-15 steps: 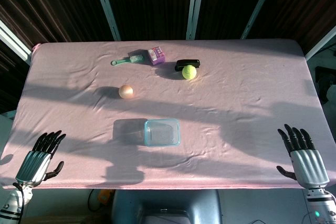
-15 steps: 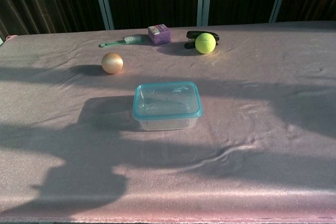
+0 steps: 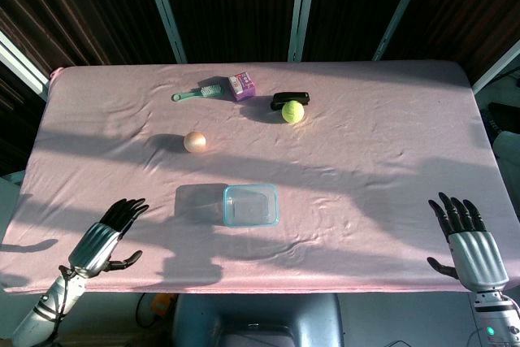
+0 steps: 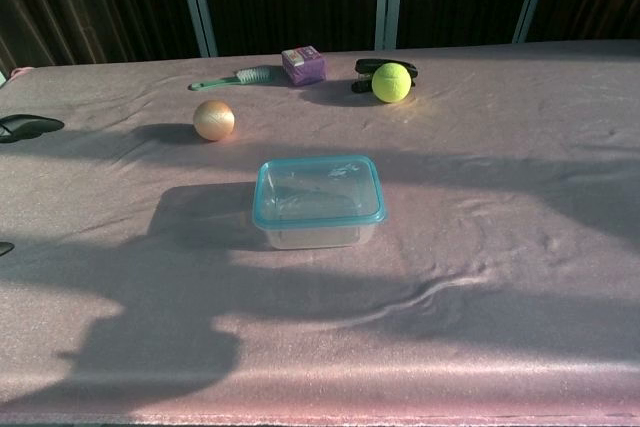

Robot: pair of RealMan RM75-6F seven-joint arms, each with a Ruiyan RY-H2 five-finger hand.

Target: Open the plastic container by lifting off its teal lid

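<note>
The left hand (image 3: 107, 239) is hovering over the near-left part of the table (image 3: 390, 160), fingers spread apart and holding nothing; it is well apart from the container (image 3: 251, 205). In the chest view only its dark fingertips (image 4: 30, 126) are poking in at the left edge, the rest being cut off. The right hand (image 3: 467, 241) is sitting at the near-right table edge, fingers likewise spread and holding nothing, and is showing in the head view only.

One container is standing near the middle of the table, toward the near side, with its one teal lid (image 4: 318, 190) sitting on top, closed. Neither hand is touching it.

Along the far side one of each is lying: a teal brush (image 3: 199, 93), a purple box (image 3: 241, 85), a black object (image 3: 290, 98) and a yellow-green ball (image 3: 293, 111). The ball is sitting just in front of the black object and hiding part of it, so what that object is cannot be told. The print on the box is too small to read. One orange ball (image 3: 195, 141) is resting alone between the brush and the container, apart from both.

Broad shadows are lying across the pink cloth, darkening the patch left of the container. The lower arms are cut off by the bottom of the head view.
</note>
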